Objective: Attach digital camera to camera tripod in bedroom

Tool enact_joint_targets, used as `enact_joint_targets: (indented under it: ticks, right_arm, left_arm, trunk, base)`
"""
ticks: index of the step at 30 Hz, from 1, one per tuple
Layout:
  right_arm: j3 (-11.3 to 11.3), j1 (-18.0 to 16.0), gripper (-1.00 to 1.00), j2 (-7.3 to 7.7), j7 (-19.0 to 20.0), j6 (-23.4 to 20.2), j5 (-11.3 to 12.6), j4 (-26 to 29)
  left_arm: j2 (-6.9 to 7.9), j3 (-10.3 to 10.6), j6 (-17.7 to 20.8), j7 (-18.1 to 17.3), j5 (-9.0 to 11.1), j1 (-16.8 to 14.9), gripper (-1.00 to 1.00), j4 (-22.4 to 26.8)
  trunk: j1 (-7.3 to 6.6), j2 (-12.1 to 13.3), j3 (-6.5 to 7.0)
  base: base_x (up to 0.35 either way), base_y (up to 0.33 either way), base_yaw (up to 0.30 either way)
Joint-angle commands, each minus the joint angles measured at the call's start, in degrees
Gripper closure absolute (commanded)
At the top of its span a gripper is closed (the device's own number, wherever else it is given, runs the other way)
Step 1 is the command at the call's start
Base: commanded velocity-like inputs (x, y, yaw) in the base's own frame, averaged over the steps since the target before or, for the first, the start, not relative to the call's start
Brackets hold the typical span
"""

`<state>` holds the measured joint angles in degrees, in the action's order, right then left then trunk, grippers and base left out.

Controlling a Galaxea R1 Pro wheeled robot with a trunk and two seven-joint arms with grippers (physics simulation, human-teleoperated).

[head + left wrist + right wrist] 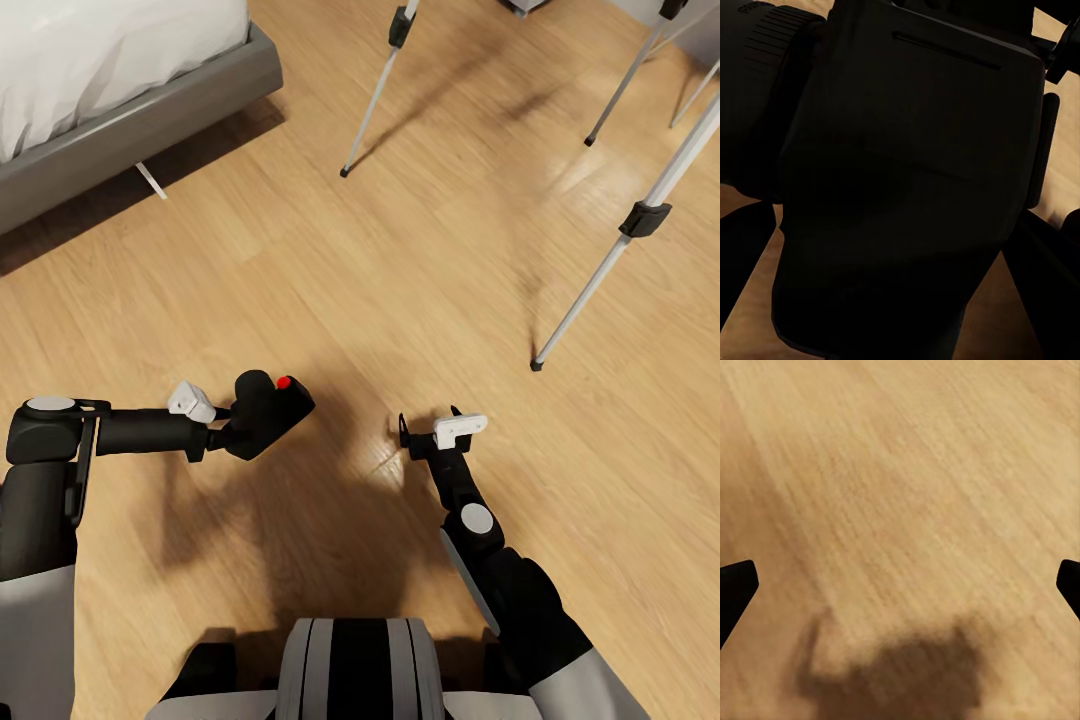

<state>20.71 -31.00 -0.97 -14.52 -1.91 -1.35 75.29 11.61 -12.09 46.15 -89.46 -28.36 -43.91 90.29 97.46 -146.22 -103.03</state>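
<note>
The digital camera [268, 402], black with a red round button on top, hangs above the floor at the left, and my left gripper [240, 425] is shut on it. Up close in the left wrist view the camera's dark body [915, 180] and ribbed lens fill the space between the fingers. The camera tripod's thin silver-white legs with black clamps stand at the far right: one leg [615, 270] ends nearest me, another [377, 95] farther left. Its head is out of view. My right gripper [430, 428] is open over bare floor, fingertips [735, 589] wide apart.
The grey-framed white bed [150, 110] occupies the far left corner. Light wood floor [400, 260] lies open between my arms and the tripod legs. Further thin legs [625, 90] stand at the far right edge.
</note>
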Motion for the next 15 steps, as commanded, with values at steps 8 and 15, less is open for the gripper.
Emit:
enact_joint_targets:
  ticks: [8,15]
  right_arm:
    - [0.1,0.0,-1.00,0.03,-0.4,-0.2,-0.2,0.0]
    - [0.1,0.0,-1.00,0.04,-0.4,-0.2,-0.2,0.0]
  left_arm:
    - [-0.08,0.0,0.5,-0.5,-0.5,0.0,1.00,0.1]
    - [-0.25,0.0,0.4,-0.5,-0.6,0.0,1.00,0.0]
  trunk:
    - [-0.01,0.0,-0.03]
    - [-0.01,0.0,-0.03]
  base:
    - [0.000,0.000,0.000]
    - [0.000,0.000,0.000]
